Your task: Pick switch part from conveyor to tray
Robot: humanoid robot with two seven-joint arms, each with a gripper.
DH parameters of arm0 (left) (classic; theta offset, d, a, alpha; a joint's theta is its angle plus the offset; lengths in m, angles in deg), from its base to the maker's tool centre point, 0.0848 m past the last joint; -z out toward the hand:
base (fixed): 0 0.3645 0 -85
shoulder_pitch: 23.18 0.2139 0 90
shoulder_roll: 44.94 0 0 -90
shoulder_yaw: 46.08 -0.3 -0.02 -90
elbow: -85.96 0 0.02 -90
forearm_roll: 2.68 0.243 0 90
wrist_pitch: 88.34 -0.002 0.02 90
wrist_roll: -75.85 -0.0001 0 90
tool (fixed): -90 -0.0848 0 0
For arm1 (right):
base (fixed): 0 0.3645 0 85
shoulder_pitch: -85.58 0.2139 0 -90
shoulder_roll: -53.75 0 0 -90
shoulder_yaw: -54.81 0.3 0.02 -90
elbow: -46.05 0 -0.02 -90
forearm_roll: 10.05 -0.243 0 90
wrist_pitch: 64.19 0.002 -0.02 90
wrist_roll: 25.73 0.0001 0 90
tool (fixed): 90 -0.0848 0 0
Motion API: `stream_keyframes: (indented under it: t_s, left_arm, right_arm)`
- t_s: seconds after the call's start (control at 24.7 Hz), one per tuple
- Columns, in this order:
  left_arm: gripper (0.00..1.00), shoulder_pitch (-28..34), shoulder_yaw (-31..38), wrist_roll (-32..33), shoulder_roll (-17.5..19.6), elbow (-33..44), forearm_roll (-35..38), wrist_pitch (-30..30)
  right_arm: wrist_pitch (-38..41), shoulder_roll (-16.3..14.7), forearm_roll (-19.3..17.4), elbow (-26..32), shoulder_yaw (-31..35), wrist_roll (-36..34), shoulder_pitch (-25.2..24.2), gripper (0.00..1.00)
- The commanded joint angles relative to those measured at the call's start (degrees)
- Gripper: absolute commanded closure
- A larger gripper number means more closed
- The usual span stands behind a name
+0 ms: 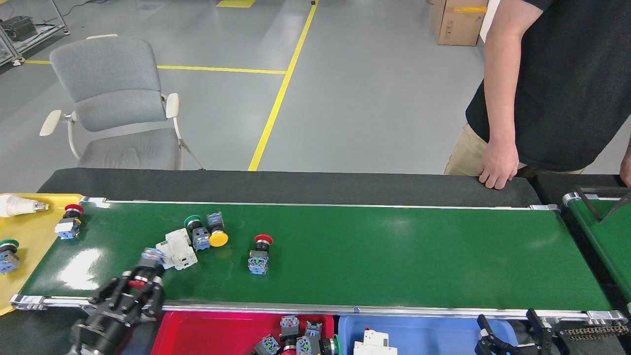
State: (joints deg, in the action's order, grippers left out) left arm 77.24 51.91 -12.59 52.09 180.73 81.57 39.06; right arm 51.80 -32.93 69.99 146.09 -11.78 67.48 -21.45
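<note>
My left gripper (138,288) is at the near edge of the conveyor (394,256), at its left end, shut on a red-capped switch part (150,258). The part's grey-blue end sticks out toward the belt, next to a white breaker (177,249). Another red switch part (260,253) stands alone mid-belt. A green one (194,228) and a yellow one (215,233) lie together behind the breaker. A red tray (207,330) with several switch parts sits just below the belt's near edge, right of my left gripper. My right gripper (512,333) hangs open at the bottom right.
A yellow tray (29,241) at the belt's left end holds a bulb (17,205) and a green switch (7,254). A red switch (69,222) sits at the belt's left end. A blue tray (434,335) holds a white breaker. A person's hand (498,165) rests on the far edge. A chair stands behind.
</note>
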Motion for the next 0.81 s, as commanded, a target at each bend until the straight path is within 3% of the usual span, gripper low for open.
stream_keyframes:
  t_s: [0.0, 0.04, 0.08, 0.12, 0.16, 0.32, 0.53, 0.69, 0.77]
  left_arm:
    - [0.68, 2.41, -2.98, 0.11, 0.0, 4.45, -0.22, 2.76]
    - [0.53, 3.11, -4.3, 0.29, -0.18, 5.16, -0.05, 3.12]
    - [0.28, 3.2, -4.83, 0.29, -0.44, 5.25, 0.04, 2.68]
    - [0.09, 3.2, -4.83, 0.29, -1.05, 5.25, 0.04, 2.32]
    - [0.0, 3.11, -4.65, 0.29, -2.2, 5.33, 0.04, 1.36]
    - [0.0, 2.76, -4.3, 0.2, -2.99, 5.16, -0.05, 0.57]
    - [0.0, 3.02, 3.35, 0.11, -3.25, 4.81, 0.04, -0.31]
    - [0.0, 2.5, 9.93, 0.2, -3.52, 2.35, 0.04, -10.68]
    - [0.0, 1.79, 11.08, 0.11, -3.16, -0.12, 0.04, -12.27]
  right_arm:
    - [-0.07, -0.15, -0.23, 0.51, 0.93, -0.22, -0.28, 0.02]
    - [-0.07, -0.15, -0.23, 0.51, 1.02, -0.31, -0.64, 0.02]
    - [-0.07, -0.24, -0.23, 0.51, 1.02, -0.31, -0.99, 0.02]
    - [-0.07, -0.24, -0.23, 0.51, 1.02, -0.31, -1.16, 0.02]
    - [0.02, -0.24, -0.23, 0.51, 1.02, -0.4, -1.25, 0.02]
    - [-0.07, -0.24, -0.23, 0.6, 1.02, -0.31, -1.34, 0.02]
    - [0.02, -0.24, -0.32, 0.6, 1.02, -0.31, -1.6, 0.02]
    - [0.02, -0.15, -0.23, 0.6, 0.76, -0.31, -1.69, 0.02]
    - [0.11, -0.24, -0.23, 0.6, 0.58, -0.31, -1.78, 0.02]
